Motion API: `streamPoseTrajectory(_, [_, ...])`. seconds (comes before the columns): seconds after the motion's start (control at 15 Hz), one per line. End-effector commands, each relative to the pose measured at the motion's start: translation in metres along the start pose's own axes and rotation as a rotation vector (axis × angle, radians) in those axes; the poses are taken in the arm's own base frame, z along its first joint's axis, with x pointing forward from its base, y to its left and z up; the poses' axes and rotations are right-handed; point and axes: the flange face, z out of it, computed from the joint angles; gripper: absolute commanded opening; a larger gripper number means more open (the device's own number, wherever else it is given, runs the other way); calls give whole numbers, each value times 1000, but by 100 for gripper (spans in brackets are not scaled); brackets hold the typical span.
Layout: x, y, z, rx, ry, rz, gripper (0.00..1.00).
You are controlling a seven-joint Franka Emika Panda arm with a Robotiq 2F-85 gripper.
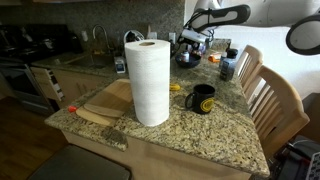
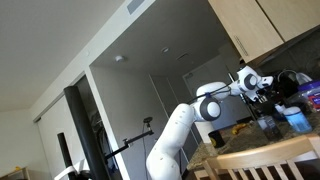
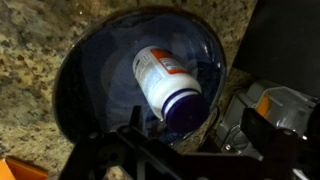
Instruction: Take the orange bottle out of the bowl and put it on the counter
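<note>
In the wrist view the orange bottle [image 3: 163,78] lies on its side inside the dark grey bowl [image 3: 90,70] at the centre of the frame. Its white label faces up and its dark cap points lower right. The bowl sits on the speckled granite counter [image 3: 30,70]. In an exterior view the gripper [image 1: 190,46] hangs just above the bowl, upper right of centre. Its fingers are apart. A paper towel roll [image 1: 150,80] and a black mug [image 1: 204,98] stand lower in that frame.
</note>
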Motion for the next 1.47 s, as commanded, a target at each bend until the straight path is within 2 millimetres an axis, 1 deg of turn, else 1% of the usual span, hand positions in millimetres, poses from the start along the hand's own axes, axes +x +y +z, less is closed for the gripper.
streamPoseTrajectory(0.0, [-3, 3, -4, -13, -82, -20, 100])
streamPoseTrajectory(0.07, [-4, 0, 2, -9, -37, -7, 100])
streamPoseTrajectory(0.33, [-6, -1, 2, -9, -38, -8, 100])
streamPoseTrajectory(0.4, [-5, -1, 1, -46, 4, -34, 100])
streamPoseTrajectory(0.53, [-4, 3, -1, -120, 36, -96, 100])
streamPoseTrajectory(0.6, [-5, 1, 3, -65, 14, -54, 100])
streamPoseTrajectory(1.2, [-6, 1, 3, -74, -3, -65, 100])
streamPoseTrajectory(1.27, [-6, 1, 3, -67, -3, -68, 75])
streamPoseTrajectory(1.33, [-6, 1, 4, -69, -4, -70, 72])
streamPoseTrajectory(1.4, [-6, 1, 3, -70, -5, -70, 66])
